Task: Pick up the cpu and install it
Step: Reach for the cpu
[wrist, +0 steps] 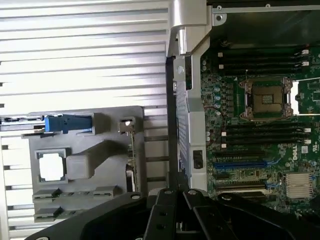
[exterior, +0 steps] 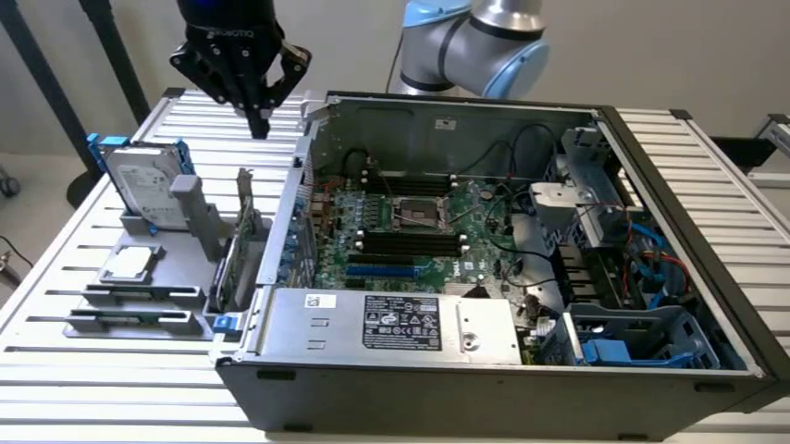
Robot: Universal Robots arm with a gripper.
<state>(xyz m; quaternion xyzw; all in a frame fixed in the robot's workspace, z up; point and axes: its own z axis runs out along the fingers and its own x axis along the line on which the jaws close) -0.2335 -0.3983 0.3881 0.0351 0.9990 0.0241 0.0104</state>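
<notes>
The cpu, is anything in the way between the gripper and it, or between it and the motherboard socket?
Nothing lies on the cpu; it sits bare in its holder, open from above, while the gripper hangs high, past the upright grey post and the standing card. Toward the socket, the case's side wall stands between.

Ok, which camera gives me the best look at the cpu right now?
The wrist view: it looks straight down on the cpu, so its whole square outline shows in the grey holder. The exterior view shows the cpu at a slant, unobstructed, to the exterior view's left of the computer case.
</notes>
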